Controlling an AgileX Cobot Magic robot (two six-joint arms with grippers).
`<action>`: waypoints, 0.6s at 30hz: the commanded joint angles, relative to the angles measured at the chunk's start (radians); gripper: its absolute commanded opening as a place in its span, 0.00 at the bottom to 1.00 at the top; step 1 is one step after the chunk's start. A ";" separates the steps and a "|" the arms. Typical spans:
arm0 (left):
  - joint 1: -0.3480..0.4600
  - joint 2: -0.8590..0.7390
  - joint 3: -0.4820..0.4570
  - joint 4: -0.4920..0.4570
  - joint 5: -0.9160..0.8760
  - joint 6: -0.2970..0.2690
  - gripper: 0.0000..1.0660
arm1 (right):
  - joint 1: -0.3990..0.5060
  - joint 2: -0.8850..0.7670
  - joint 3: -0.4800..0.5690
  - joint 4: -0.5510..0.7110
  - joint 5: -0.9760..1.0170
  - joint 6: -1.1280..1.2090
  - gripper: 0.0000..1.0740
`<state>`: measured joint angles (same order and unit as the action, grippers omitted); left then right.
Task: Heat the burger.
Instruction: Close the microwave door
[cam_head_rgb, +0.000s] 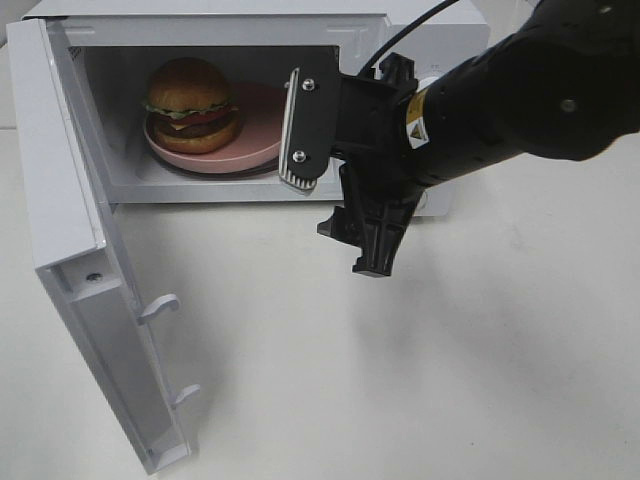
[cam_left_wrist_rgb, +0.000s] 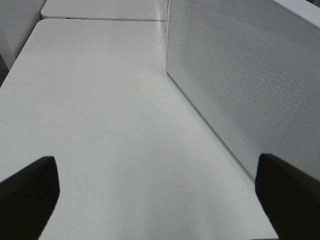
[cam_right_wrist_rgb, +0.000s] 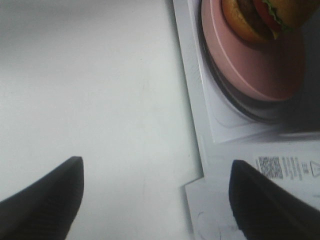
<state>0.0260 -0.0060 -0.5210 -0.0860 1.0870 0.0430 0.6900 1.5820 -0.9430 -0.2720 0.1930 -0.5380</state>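
Burger inside microwave, 10 o'clock from right gripper, jaws apart, empty; open door beside left gripper, jaws also wide.

Hides part of the pink plate behind the right gripper; crops the burger at the right wrist view's edge; leaves the label unreadable

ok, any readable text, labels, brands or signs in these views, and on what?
Nothing reads clearly enough to quote.
White sticker on the microwave front frame: a QR-like code, fine print and a triangle sign, all too blurred to read.
Yellow label on the right arm: a warning-type mark, too small to read.
Left wrist view: none.
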 joint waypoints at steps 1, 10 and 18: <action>-0.007 -0.016 0.003 0.000 -0.014 0.000 0.94 | -0.002 -0.073 0.040 -0.003 0.065 0.083 0.71; -0.007 -0.016 0.003 0.000 -0.014 0.000 0.94 | 0.001 -0.203 0.091 0.001 0.240 0.287 0.71; -0.007 -0.016 0.003 0.000 -0.014 0.000 0.94 | 0.001 -0.317 0.091 0.046 0.481 0.496 0.71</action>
<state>0.0260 -0.0060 -0.5210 -0.0860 1.0870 0.0430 0.6900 1.2940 -0.8550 -0.2430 0.5890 -0.0940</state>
